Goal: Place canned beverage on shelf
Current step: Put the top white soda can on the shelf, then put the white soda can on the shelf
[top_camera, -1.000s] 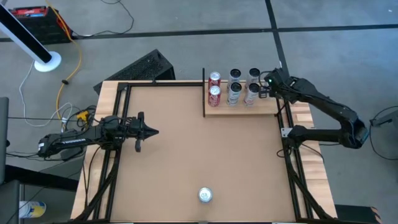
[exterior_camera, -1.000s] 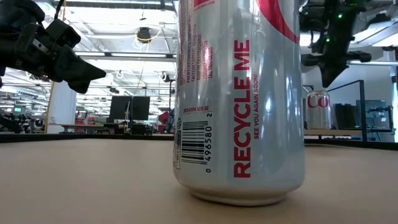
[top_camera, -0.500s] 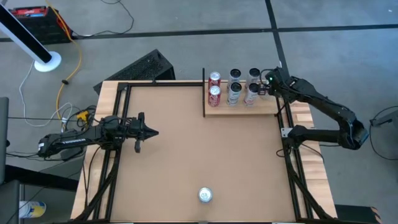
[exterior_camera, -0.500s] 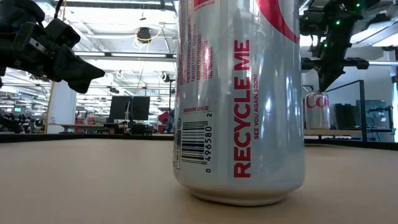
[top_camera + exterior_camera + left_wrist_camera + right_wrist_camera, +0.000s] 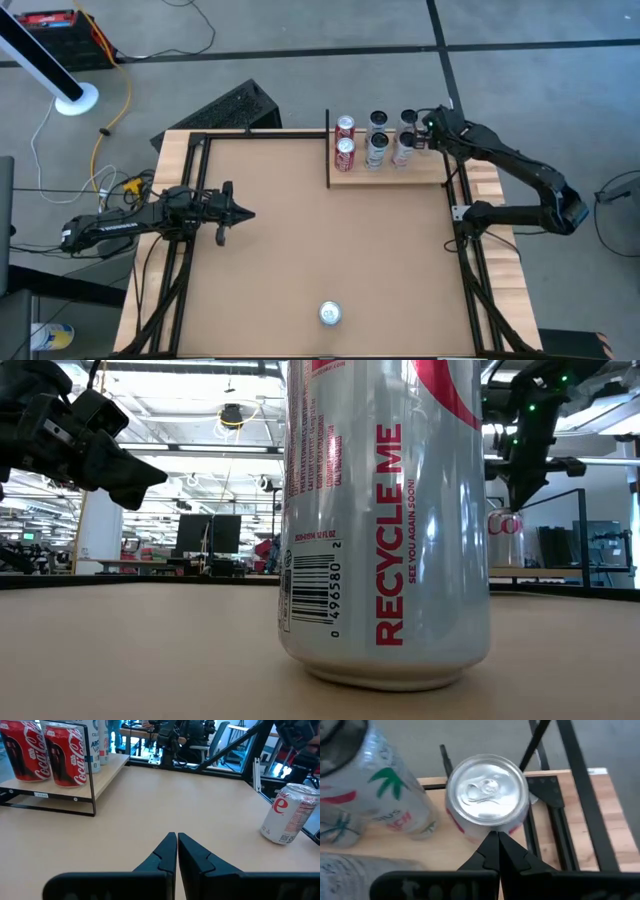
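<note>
A silver and red can (image 5: 330, 313) stands upright on its base near the table's front edge; it fills the low view (image 5: 385, 520) and shows in the left wrist view (image 5: 292, 815). The pale wood shelf (image 5: 432, 176) at the far right holds two red cans (image 5: 345, 140) and several silver cans. My right gripper (image 5: 424, 130) is shut and points down over the shelf's far right can (image 5: 487, 790), at the near rim of its top. My left gripper (image 5: 250, 212) is shut and empty, above the table's left part. My right gripper's shut fingertips (image 5: 497, 840) stand at the near rim of the can's top (image 5: 490, 827), coming from above. I cannot tell whether they touch it. The can stands upright on the shelf.
A thin black upright bar (image 5: 328, 148) runs along the shelf's left edge. Black frame rails (image 5: 465, 250) run along the table's sides. Pale cans with palm marks (image 5: 385, 800) stand close beside the far right can. Bare tabletop (image 5: 320, 240) lies between the shelf and the front can.
My right gripper has gone a little toward the table's far edge over the shelf and sunk slightly toward the far right can, its fingers staying shut. The far right can has shifted a little to the left; the other cans have kept still.
</note>
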`<state>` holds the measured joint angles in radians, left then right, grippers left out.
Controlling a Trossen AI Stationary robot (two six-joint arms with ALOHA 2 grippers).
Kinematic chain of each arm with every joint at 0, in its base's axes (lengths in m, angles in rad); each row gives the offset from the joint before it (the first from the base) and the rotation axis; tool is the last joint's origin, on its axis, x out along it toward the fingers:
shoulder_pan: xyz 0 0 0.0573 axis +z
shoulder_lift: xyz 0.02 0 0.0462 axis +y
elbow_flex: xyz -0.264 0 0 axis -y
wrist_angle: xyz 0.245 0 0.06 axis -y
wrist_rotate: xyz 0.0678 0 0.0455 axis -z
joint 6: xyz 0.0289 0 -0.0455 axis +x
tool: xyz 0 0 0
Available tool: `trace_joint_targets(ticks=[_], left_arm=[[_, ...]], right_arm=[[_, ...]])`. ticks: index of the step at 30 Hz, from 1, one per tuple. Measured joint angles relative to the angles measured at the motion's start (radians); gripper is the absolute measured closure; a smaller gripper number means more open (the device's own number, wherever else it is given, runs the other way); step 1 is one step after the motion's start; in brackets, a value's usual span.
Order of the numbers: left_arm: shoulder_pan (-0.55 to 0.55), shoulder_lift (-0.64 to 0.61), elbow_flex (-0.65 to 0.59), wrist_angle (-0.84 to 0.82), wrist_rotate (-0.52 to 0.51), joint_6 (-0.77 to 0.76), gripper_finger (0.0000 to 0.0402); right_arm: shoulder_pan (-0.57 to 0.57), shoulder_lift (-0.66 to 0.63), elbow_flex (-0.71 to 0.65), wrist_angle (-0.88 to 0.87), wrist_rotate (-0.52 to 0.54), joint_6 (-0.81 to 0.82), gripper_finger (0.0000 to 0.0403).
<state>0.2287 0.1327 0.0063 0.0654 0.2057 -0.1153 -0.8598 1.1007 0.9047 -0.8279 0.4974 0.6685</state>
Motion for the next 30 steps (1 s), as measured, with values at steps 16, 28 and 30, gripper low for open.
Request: trace_joint_targets(ticks=[16,28,30], left_arm=[[0.0,0.0,0.013,-0.02,0.016,-0.003,0.0402],[-0.114,0.066,0.016,0.172,-0.01,-0.228,0.0402],[-0.191,0.121,0.016,0.274,-0.041,-0.24,0.0402]], right_arm=[[0.115,-0.155,0.053,-0.005,0.014,-0.016,0.0382],[0.691,-0.249,0.077,0.217,-0.078,-0.065,0.0381],[0.801,-0.226,0.077,0.292,-0.078,-0.088,0.0381]])
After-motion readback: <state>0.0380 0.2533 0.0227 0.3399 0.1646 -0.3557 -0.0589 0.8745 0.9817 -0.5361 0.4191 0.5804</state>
